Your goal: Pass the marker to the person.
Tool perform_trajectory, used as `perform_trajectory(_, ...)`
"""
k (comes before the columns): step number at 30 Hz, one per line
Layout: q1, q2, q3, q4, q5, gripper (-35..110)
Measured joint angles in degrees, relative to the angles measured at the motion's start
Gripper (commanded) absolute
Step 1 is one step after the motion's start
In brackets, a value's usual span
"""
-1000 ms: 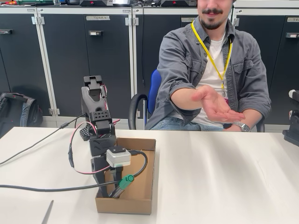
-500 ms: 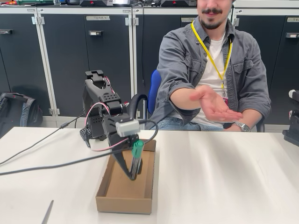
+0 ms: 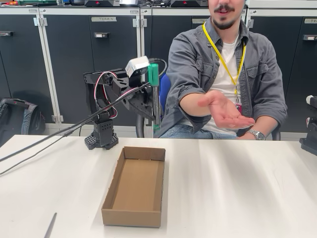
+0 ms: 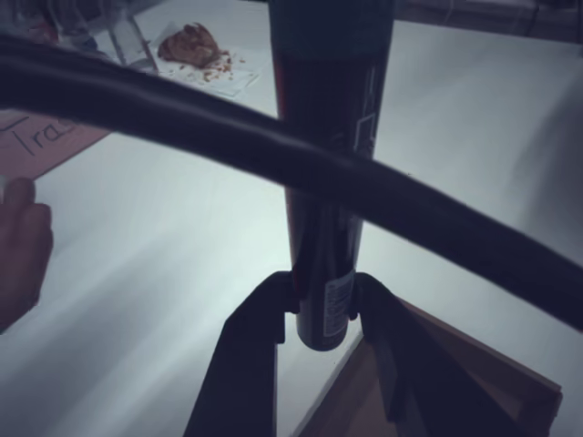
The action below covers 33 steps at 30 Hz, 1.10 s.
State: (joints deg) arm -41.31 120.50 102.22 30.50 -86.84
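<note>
The marker (image 3: pixel 155 96) hangs upright in the air, with its green cap on top and its black barrel below. My gripper (image 3: pixel 152 110) is shut on the barrel, high above the far end of the table. In the wrist view the two dark fingers (image 4: pixel 250 346) clamp the marker (image 4: pixel 323 228) near its lower end, and a black cable crosses in front. The person (image 3: pixel 223 54) sits behind the table and holds an open hand (image 3: pixel 225 111) out, palm up. That hand is to the right of the marker and apart from it.
An open cardboard box (image 3: pixel 132 217) lies on the white table below the arm, and its corner (image 4: pixel 474 382) shows in the wrist view. A thin grey strip (image 3: pixel 50 225) lies at the front left. Black cables run off to the left. A black device (image 3: pixel 310 139) stands at the right edge.
The arm has lifted out of the box and swung up and back toward the person. The marker has gone from slanted inside the box to upright in the air.
</note>
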Motion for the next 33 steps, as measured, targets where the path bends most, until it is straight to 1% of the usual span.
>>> perform_trajectory(6, -2.20, 8.79, 6.94, -4.31, 5.89, -5)
perform_trajectory(11, -5.36, 10.72, 9.05, -11.78, 13.54, -5)
perform_trajectory(14, -6.68, 10.72, 9.05, -13.54, 15.91, -5)
perform_trajectory(15, -6.77, 10.46, 8.96, -13.10, 15.56, -5)
perform_trajectory(19, -6.50, 8.88, 7.29, -3.52, 12.48, -5)
perform_trajectory(22, -5.62, 7.73, 7.03, 0.70, 12.66, -5)
perform_trajectory(27, -5.01, 5.62, 6.94, 3.78, 15.12, -5)
perform_trajectory(33, -6.86, 4.22, 6.94, 3.96, 19.42, -5)
